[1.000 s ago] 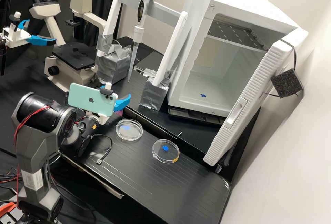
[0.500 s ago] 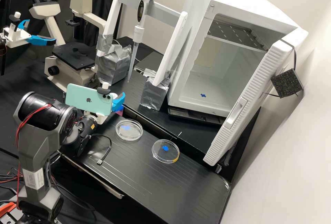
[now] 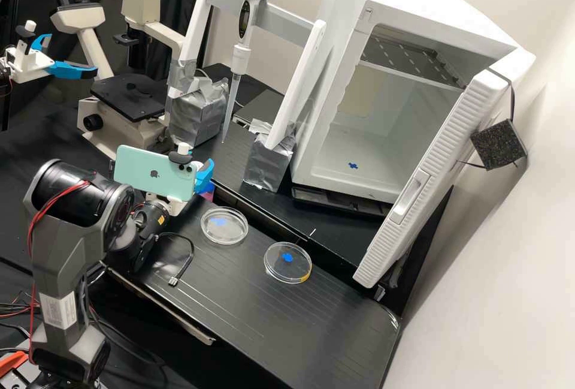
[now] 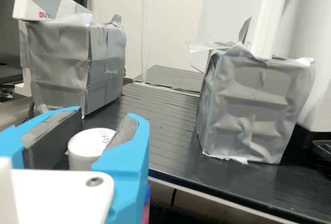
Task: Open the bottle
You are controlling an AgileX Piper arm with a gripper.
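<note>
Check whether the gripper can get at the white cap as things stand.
Looks like yes: the cap sits within the gripper, with nothing wedged over it, and the silver-taped block stands off to one side. Can't tell whether contact is firm.

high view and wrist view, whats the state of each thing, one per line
claw: around the white cap, grip unclear
white cap: between the claw's two sides
cabinet door: wide open
pipette: hanging, tip on
left petri dish: lying flat
right petri dish: lying flat
cable connector: unplugged
phone: mounted, back showing
</note>
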